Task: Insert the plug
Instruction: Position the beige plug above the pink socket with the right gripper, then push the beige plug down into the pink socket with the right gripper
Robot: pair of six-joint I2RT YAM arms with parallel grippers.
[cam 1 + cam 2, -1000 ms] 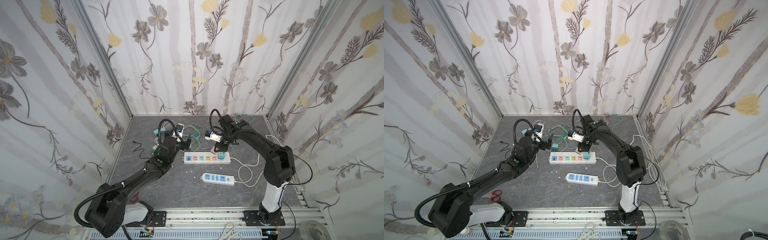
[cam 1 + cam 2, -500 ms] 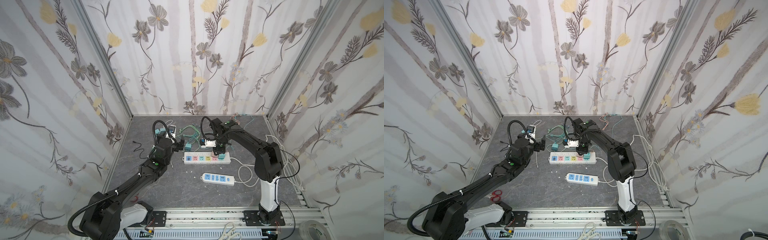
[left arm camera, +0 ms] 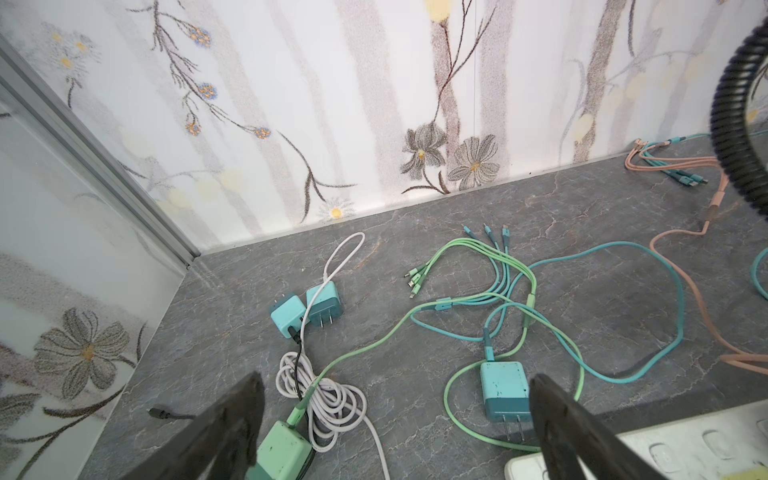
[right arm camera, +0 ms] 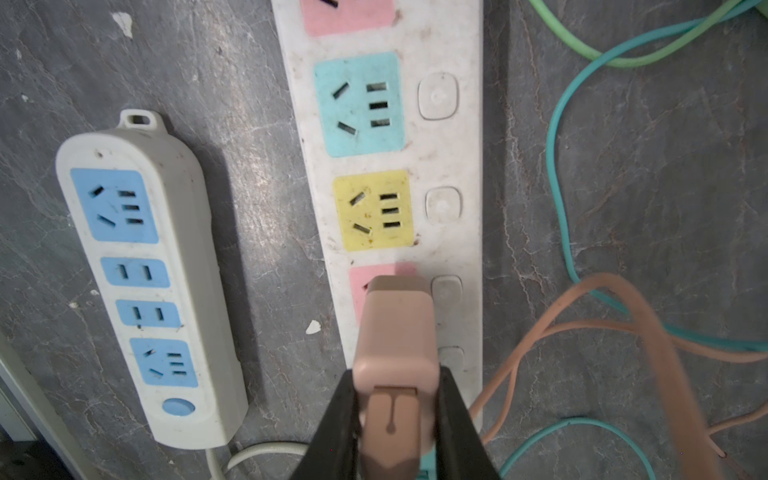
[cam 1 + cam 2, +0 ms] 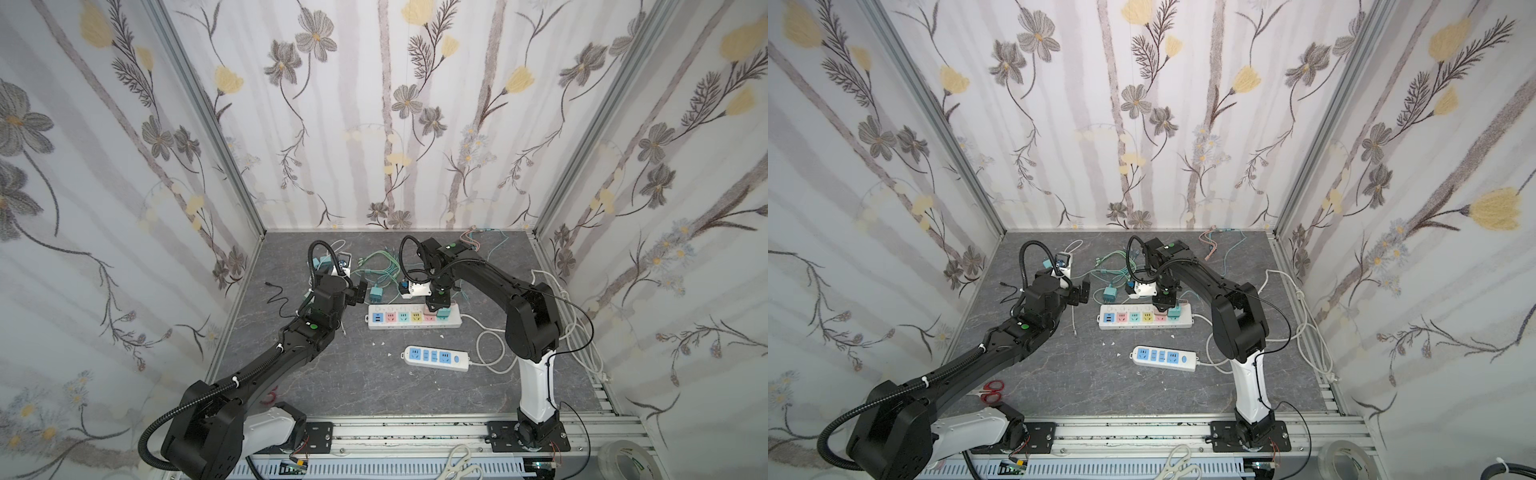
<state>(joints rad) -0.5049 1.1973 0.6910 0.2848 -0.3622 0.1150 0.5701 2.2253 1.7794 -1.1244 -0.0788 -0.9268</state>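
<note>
My right gripper (image 4: 395,388) is shut on a salmon-pink plug (image 4: 395,328), one black finger (image 4: 338,419) on each side of its body. The plug's front end covers the pink socket (image 4: 359,286) near the right end of the white multicolour power strip (image 5: 399,326) (image 5: 1183,322). Its prongs are hidden. In both top views this gripper (image 5: 436,301) (image 5: 1163,301) points down at that spot, next to a teal plug (image 5: 444,314) in the end socket. My left gripper (image 5: 360,293) (image 3: 395,415) hangs open left of the strip, holding nothing.
A second white strip with blue sockets (image 5: 436,358) (image 4: 145,270) lies nearer the front. Teal chargers (image 3: 505,390) (image 3: 307,311), a green charger (image 3: 282,453) and green, teal and pink cables (image 3: 511,291) litter the back. Red scissors (image 5: 992,390) lie under the left arm.
The right arm's elbow has swung left while its gripper stayed over the strip's right end with the plug. The left gripper drew back slightly to the left, still open.
</note>
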